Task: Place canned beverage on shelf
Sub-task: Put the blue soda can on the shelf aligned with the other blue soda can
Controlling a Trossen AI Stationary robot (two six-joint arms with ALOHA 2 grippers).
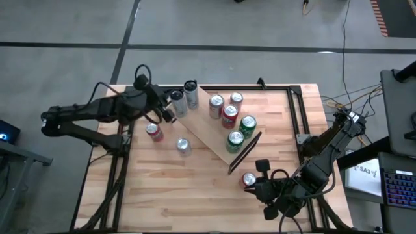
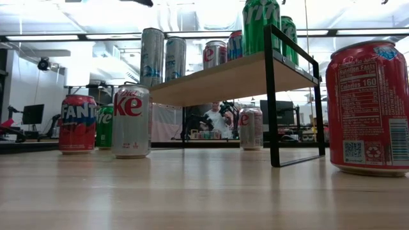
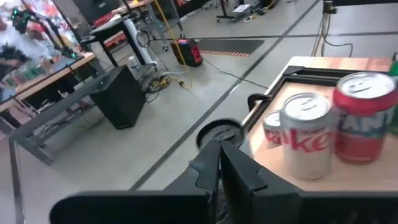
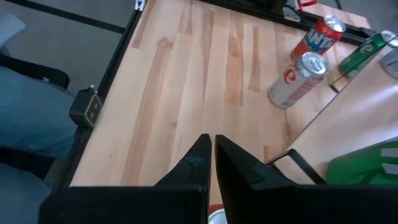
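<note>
Left tool (image 1: 170, 112) is closed up tight with nothing in it, sitting at the far left end of the small light-wood shelf with black end frames (image 1: 207, 133). Right tool (image 1: 259, 190) is pinched closed and empty too, well above one red can (image 1: 249, 179) on the plank worktop (image 1: 195, 195). Six cans stand on the shelf: two silver, two red-and-white, two green. A red Fanta can (image 1: 154, 132) and a silver Diet Coke can (image 1: 183, 147) stand on the worktop left of the shelf.

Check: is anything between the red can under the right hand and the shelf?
Nothing visible: only bare tabletop separates the red can from the shelf. Green cans crowd the shelf's nearest end, though.
</note>
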